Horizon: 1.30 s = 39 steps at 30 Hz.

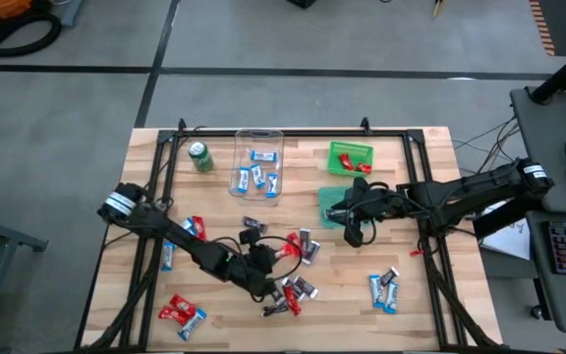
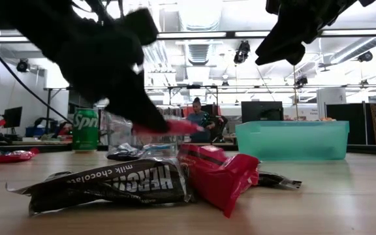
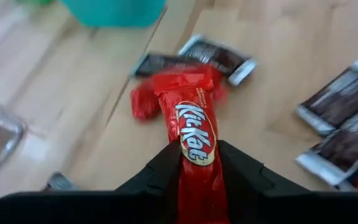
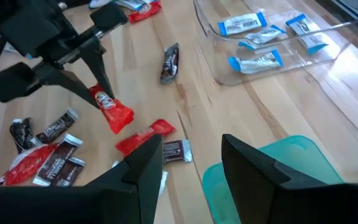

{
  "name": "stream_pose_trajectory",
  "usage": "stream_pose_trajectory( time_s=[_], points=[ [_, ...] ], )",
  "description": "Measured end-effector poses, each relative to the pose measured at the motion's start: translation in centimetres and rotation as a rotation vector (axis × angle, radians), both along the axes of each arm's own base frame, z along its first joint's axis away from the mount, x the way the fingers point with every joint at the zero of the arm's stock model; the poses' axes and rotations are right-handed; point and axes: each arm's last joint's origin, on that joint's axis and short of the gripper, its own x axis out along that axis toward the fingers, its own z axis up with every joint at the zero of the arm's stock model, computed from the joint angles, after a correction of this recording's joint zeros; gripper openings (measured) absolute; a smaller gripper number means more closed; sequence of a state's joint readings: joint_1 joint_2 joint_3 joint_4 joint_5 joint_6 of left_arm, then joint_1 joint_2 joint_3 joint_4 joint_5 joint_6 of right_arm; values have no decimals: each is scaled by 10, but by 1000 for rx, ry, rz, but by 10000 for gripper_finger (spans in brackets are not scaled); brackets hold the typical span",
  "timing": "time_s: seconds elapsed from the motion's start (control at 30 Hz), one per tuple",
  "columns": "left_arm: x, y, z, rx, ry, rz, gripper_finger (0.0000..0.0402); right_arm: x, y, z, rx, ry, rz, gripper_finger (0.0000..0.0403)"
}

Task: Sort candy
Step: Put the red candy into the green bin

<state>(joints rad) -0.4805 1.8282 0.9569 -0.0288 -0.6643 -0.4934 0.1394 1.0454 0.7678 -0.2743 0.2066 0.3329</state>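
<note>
Here the red Kit Kat bar sits pinched between the two dark fingers of the left gripper, held by one end while its other end sticks out past the fingertips; in the right wrist view it hangs tilted just above the desk, clear of the wood. The left arm reaches from the left edge of the desk diagonally toward the middle, stretched low and long over the boards. Just below and around the held bar lie more candy: a black-and-silver Hershey's bar and a red wrapper close to the low camera, and a loose cluster of dark and red bars at the near middle. Blue-and-white bars rest inside a clear tray at the far middle, beside a green soda can. The right gripper hovers over a teal bin right of centre, its fingers spread apart and holding nothing, the right arm coming in level from the right edge. A green bin stands farther back.
</note>
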Motion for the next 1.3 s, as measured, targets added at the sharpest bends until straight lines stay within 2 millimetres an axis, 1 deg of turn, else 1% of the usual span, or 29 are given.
stream_pose_trajectory(
  time_s=[0.1,0.23,0.37,0.47,0.57,0.73,1.1,1.2,1.3],
  points=[
    [-1,-1,16,21,-37,-42,77,1,4,-3,-11,-32,29,153],
    [2,-1,37,85,-129,-74,77,1,11,-11,-23,-93,77,153],
    [6,-1,49,195,-212,-64,77,-1,16,-21,23,-160,76,153],
    [12,-3,52,264,-235,-54,77,-1,16,-26,91,-216,42,153],
    [19,-5,50,337,-222,-35,77,-2,16,-29,136,-262,30,153],
    [35,-7,48,405,-216,30,77,-1,17,-28,220,-298,27,153],
    [75,-2,46,484,-185,64,77,-2,17,-30,249,-283,30,153],
    [85,-2,51,502,-189,66,77,-2,17,-30,249,-279,29,153],
    [91,-2,54,513,-188,65,77,-3,17,-31,246,-266,27,153]
  ],
)
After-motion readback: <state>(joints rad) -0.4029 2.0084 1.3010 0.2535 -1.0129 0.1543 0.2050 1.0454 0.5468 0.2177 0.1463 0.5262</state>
